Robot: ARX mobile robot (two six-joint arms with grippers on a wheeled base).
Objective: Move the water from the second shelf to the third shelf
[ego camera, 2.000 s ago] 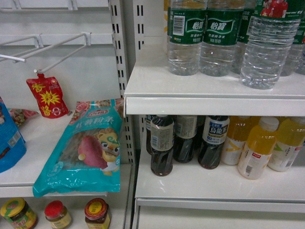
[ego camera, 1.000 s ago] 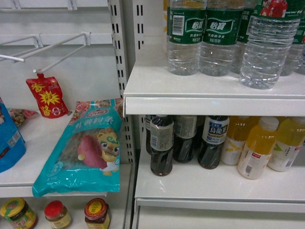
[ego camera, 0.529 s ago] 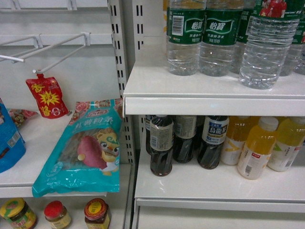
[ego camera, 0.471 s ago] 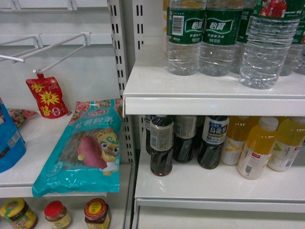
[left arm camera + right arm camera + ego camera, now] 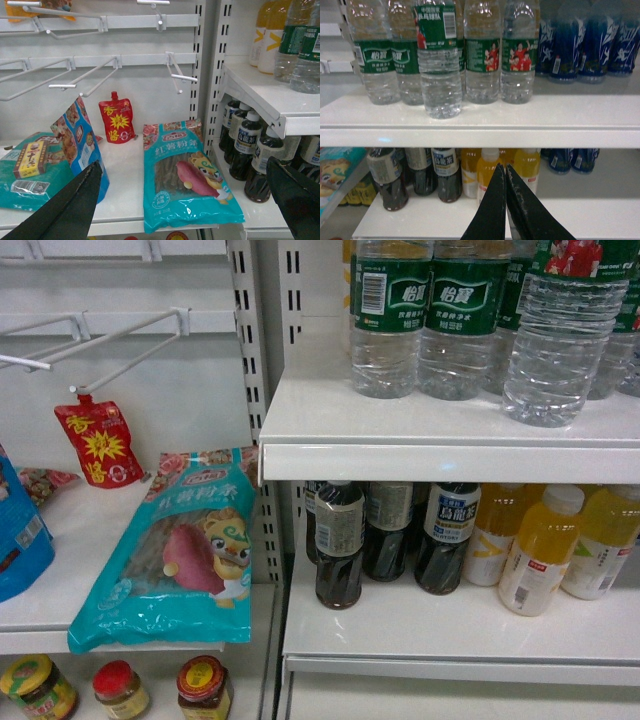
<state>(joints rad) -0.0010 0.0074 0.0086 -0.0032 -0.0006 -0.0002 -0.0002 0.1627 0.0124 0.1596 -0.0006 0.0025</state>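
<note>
Water bottle [image 5: 439,60] stands upper left of center in the right wrist view, on the white upper shelf [image 5: 485,122], just ahead of its row. Clear ribbed plastic, green wrap label, barcode, white Chinese text, red-shirted figure on the label edge. Neighbouring water bottles [image 5: 428,315] carry green labels reading 怡寶. Below: dark tea bottles [image 5: 340,545] with pale labels, glossy yellow juice bottles [image 5: 540,550]. Teal crinkly snack bag [image 5: 175,550] at lower left of the head view. Right gripper [image 5: 505,200]: black fingers pressed together, holding nothing. Left gripper [image 5: 185,195]: spread wide, nothing between.
</note>
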